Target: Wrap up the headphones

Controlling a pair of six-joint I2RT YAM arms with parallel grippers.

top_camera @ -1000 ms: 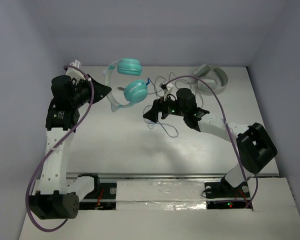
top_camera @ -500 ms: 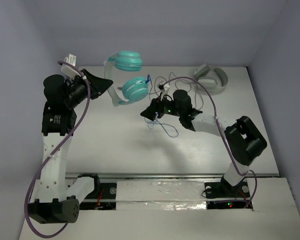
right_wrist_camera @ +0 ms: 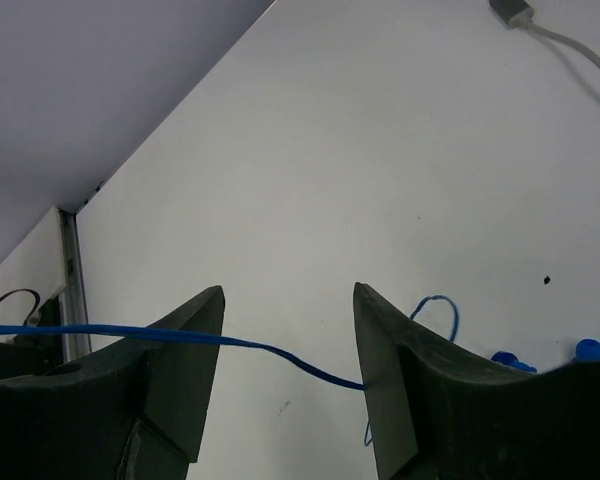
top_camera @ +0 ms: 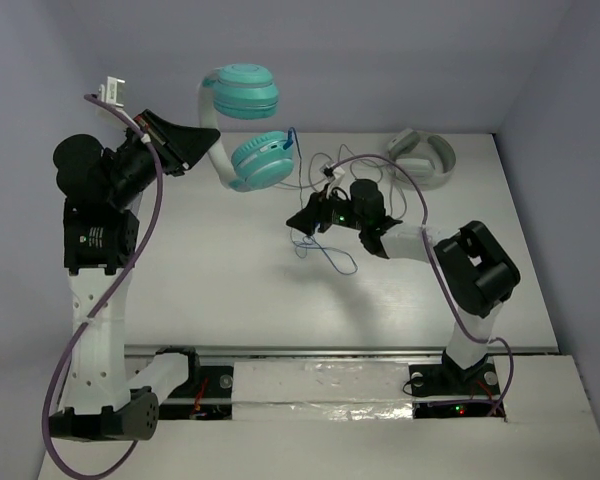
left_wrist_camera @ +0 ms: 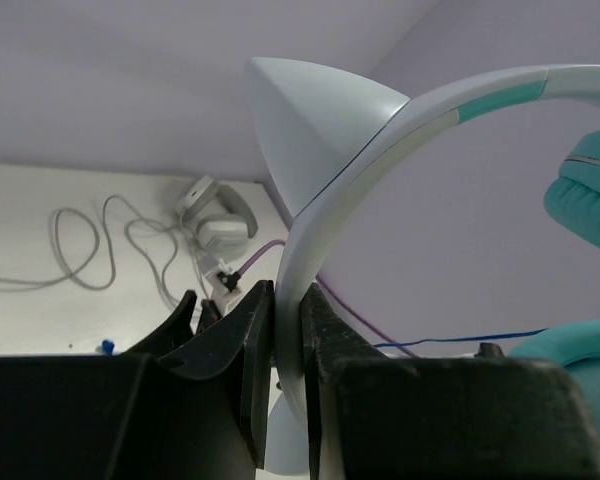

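Note:
The headphones (top_camera: 248, 125) hang in the air at the back left, teal ear cups one above the other. My left gripper (top_camera: 202, 138) is shut on their white headband (left_wrist_camera: 325, 215), which runs up between the black fingers (left_wrist_camera: 242, 350). The thin blue cable (top_camera: 325, 258) trails from the cups down to the table and loops there. My right gripper (top_camera: 298, 226) hovers low at mid-table with its jaws apart. In the right wrist view the blue cable (right_wrist_camera: 280, 355) crosses the gap between the two fingers (right_wrist_camera: 395, 370), which have not closed on it.
Grey-white headphones (top_camera: 426, 158) lie at the back right, their grey cable (top_camera: 345, 165) snaking toward the middle. In the left wrist view that grey cable (left_wrist_camera: 130, 240) and a small plug (left_wrist_camera: 220, 232) rest on the white table (top_camera: 230, 290). Walls enclose the table on three sides.
My left arm has lifted the headphones up and toward the back left. The right gripper has narrowed around the blue cable and shifted slightly down.

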